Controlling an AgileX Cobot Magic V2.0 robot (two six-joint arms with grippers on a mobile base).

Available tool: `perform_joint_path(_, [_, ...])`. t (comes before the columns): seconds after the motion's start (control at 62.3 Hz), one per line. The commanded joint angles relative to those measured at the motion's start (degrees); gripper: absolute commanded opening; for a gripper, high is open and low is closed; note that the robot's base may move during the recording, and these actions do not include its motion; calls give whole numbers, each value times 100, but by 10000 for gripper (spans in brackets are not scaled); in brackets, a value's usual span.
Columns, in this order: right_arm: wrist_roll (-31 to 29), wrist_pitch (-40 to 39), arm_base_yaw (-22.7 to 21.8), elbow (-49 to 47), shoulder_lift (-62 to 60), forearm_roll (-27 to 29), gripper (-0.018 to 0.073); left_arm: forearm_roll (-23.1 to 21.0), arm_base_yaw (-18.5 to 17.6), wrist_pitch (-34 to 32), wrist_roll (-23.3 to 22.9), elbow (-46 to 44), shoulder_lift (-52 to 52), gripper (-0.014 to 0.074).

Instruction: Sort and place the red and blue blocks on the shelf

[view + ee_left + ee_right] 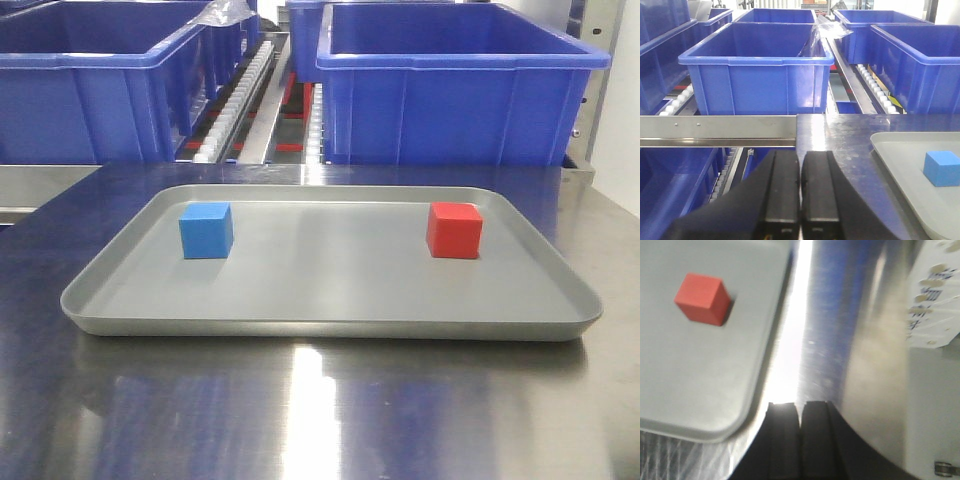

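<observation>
The blue block (206,230) sits on the left of a shallow grey tray (330,325), and the red block (454,230) on its right. In the left wrist view the blue block (942,168) lies at the far right, well right of my left gripper (800,155), which is shut and empty above the table's left part. The shelf's front rail (717,127) with two small screws runs just ahead of it. From the right wrist, the red block (702,298) shows up and to the left of my shut, empty right gripper (800,404), which hangs over bare steel beside the tray's corner (725,432).
Big blue bins (455,85) stand on roller tracks (235,100) behind the steel table (320,410). More bins (760,67) fill the shelf in the left wrist view. A white labelled panel (932,305) lies at the table's right edge.
</observation>
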Motion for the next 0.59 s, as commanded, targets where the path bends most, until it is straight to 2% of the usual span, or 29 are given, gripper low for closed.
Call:
perform_joint_path(0.0, [50, -207, 256, -598, 570, -174, 59, -19, -19, -457, -45, 146, -84, 125])
perform_joint_path(0.112, [509, 173, 575, -1233, 1297, -174, 64, -19, -19, -457, -45, 146, -84, 125])
perform_joint_path(0.193, [921, 617, 709, -1691, 1744, -174, 132, -19, -19, -457, -45, 146, -84, 125])
perform_joint_path(0.305, [1146, 1228, 819, -2324, 2306, -228, 363, -19, -19, -457, -45, 146, -84, 125])
perform_joint_path(0.353, [1185, 1454, 881, -2615, 2542, -267, 502, -19, -19, -457, -45, 146, -84, 125])
perform_joint_path(0.433, [1190, 1819, 968, -3193, 2885, -280, 635, -19, -19, -457, -45, 146, -84, 125])
perform_joint_path(0.578, [1307, 2585, 1002, -4072, 3355, -53, 582, -19, -19, -457, -45, 146, -84, 125])
